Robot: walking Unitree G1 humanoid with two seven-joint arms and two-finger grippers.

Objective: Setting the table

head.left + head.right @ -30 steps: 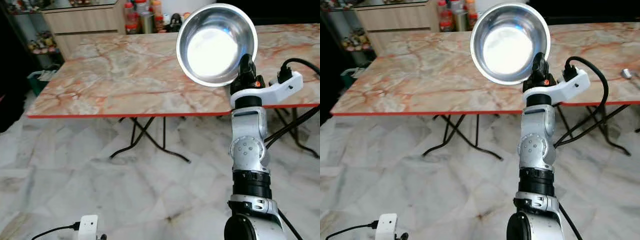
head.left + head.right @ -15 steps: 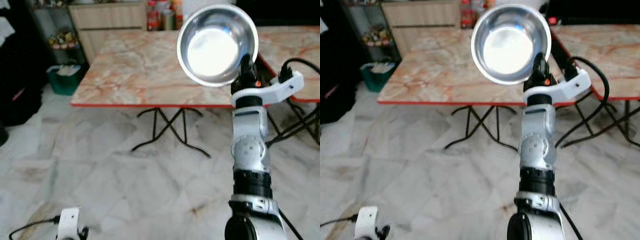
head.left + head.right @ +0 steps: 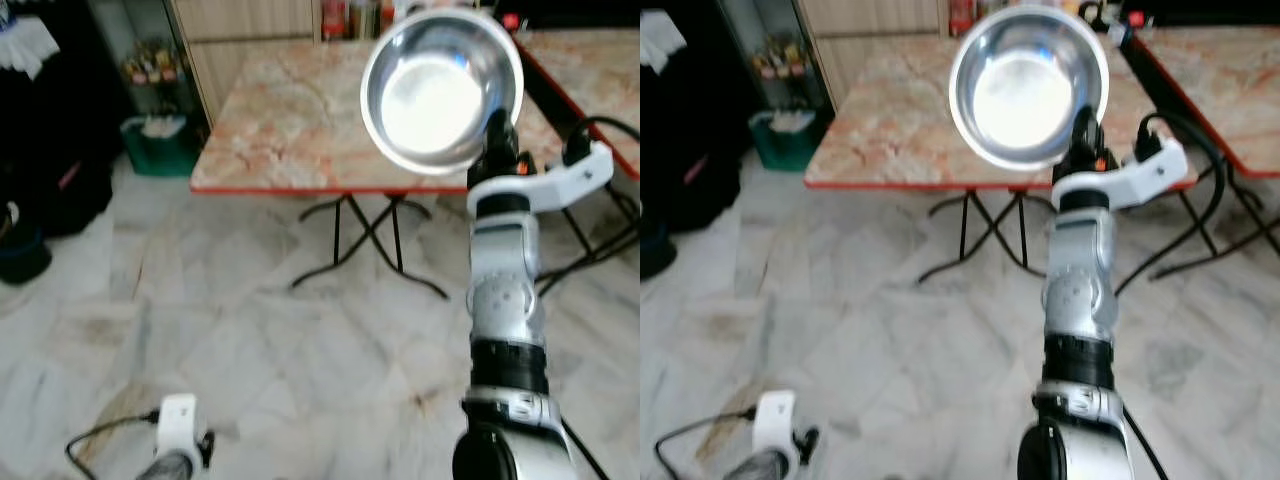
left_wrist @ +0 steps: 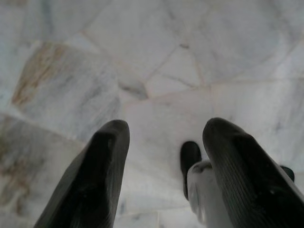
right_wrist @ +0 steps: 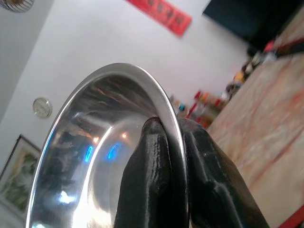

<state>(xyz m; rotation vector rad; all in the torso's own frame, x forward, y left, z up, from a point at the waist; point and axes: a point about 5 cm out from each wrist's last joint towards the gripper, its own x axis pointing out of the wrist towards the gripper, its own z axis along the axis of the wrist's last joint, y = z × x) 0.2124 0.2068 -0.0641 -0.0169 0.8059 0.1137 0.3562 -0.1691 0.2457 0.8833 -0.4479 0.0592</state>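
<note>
— Bowl (image 3: 441,88) first. Where is the shiny metal bowl?

— It is up in the air, in front of the robot's head. It stands on its edge, so you look right into the hollow side. A bright white spot of light shines in it.

— What holds it?

— The right gripper (image 5: 176,156). One black finger is inside the rim and one is outside, and they pinch the rim tight. The silver right arm (image 3: 505,330) stands straight up under the bowl.

— And the other one?

— The left gripper (image 4: 164,166) hangs low, pointing at the floor (image 4: 156,61). Its two black fingers are spread wide with nothing between them.

— What is behind the bowl?

— A table (image 3: 290,130) with a pink marble tabletop and a red edge. Its near left corner is well to the left of the bowl. It stands on black crossed legs on pale marble tiles. A second table (image 3: 1230,70) just like it is on the right, with a dark gap between the two.

— Anything else?

— A green bin (image 3: 155,143) sits on the floor past the table's far left corner.
</note>
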